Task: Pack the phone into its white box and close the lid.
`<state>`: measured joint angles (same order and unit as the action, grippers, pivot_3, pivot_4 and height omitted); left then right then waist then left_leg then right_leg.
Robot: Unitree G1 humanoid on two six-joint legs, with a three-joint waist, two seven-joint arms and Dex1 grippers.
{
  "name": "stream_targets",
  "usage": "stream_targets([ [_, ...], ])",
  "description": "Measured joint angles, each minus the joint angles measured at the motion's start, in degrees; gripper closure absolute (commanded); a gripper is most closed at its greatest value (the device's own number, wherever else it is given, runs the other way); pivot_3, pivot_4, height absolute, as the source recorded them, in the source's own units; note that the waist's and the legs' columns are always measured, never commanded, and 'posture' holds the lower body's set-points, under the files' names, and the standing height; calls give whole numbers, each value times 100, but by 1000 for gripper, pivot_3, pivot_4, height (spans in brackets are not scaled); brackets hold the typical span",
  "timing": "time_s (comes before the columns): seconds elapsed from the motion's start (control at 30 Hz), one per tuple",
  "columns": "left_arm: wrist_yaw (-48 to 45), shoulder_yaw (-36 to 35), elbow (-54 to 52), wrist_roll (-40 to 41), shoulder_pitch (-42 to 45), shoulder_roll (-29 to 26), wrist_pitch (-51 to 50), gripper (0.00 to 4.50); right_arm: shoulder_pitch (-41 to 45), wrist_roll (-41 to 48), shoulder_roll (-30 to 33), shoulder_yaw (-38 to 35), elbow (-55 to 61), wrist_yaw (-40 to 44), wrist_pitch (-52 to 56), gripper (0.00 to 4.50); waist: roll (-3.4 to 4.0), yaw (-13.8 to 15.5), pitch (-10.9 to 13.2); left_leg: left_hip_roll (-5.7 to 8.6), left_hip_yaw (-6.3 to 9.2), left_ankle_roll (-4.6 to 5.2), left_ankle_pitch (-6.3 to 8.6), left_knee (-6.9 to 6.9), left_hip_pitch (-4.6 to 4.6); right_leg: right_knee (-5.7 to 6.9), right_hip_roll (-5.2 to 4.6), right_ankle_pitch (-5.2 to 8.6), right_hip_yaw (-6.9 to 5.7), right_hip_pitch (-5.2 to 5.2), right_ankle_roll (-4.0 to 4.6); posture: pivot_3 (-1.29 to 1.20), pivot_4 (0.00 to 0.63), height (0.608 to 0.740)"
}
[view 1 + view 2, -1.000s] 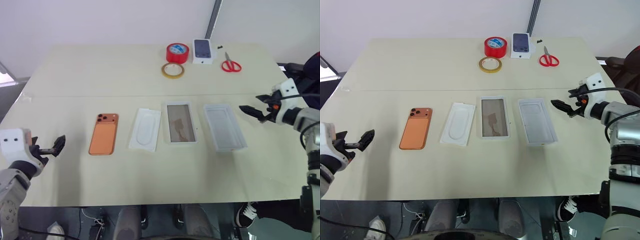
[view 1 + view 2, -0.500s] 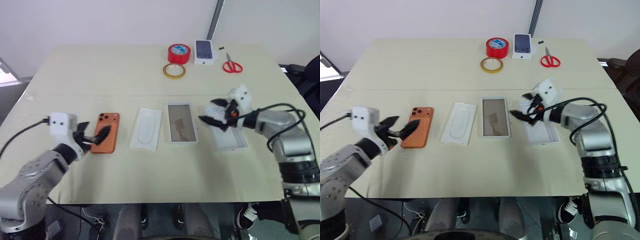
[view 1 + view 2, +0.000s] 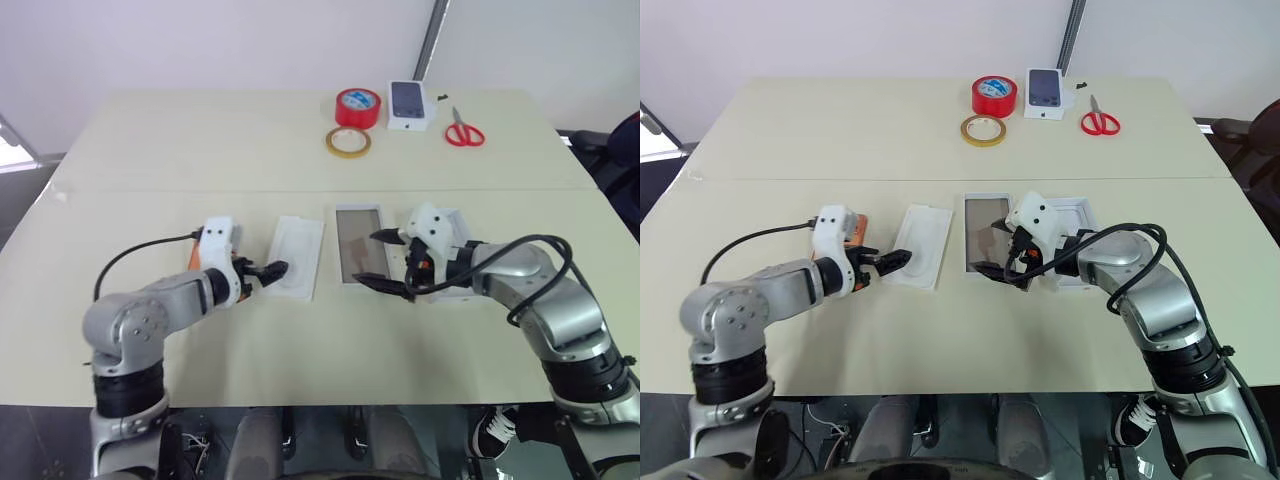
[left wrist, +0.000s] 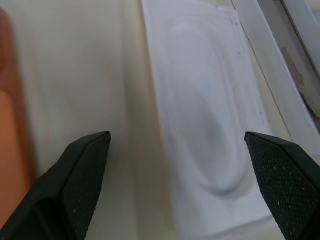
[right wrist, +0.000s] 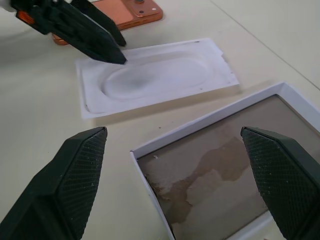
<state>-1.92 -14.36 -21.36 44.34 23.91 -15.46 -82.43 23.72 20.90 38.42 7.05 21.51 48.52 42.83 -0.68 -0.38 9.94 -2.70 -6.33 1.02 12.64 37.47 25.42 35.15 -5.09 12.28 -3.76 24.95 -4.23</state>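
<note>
Four flat items lay in a row at mid-table. Phone (image 3: 852, 229): orange, slim, mostly hidden behind the left gripper (image 3: 892, 261), which gaped over the insert's (image 3: 918, 246) near-left edge. Box (image 3: 989, 236): white walls, brown glossy floor, empty; the right gripper (image 3: 992, 262) stood wide open at its near end. Lid (image 3: 1076, 214): largely covered by the right arm. Bare table (image 3: 940, 340) lay nearer. A second before, both grippers had been at the table's outer edges.
</note>
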Motion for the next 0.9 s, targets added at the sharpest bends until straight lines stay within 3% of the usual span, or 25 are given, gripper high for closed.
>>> stream_targets([
  [0.1,-10,0,245,-43,241,132,-101,0,-28,-75,46,109,1,20,-97,30,0,12,0,1,1,0,0,2,-1,0,-1,0,0,-3,0,0,150,740],
  [0.2,-38,20,497,-150,418,232,-77,823,-28,-199,121,197,1,55,-236,0,0,53,0,1,1,0,0,3,-3,0,0,0,0,-4,0,0,150,740],
  [0.43,-165,145,1019,-498,570,279,187,4437,-28,-596,466,770,82,305,-449,0,-2,115,0,1,1,0,0,6,0,-1,-4,0,0,-3,1,0,150,740],
  [0.67,-291,15,1159,-545,604,428,274,4485,181,-962,721,1238,-66,637,-436,0,-2,110,-1,0,3,0,1,12,-1,-1,-6,0,-1,-5,2,0,150,740],
  [0.73,-278,-205,1171,-516,613,493,283,4500,399,-1061,710,1405,-409,792,-421,848,-6,105,1,-1,3,0,1,14,2,-1,-5,0,-2,-4,2,0,150,740],
  [0.9,-163,-794,1094,-486,695,506,276,4500,722,-1245,529,1598,-1144,939,-408,3518,-6,100,2,-2,3,0,0,13,3,1,-2,-1,-3,-1,2,0,150,740],
])
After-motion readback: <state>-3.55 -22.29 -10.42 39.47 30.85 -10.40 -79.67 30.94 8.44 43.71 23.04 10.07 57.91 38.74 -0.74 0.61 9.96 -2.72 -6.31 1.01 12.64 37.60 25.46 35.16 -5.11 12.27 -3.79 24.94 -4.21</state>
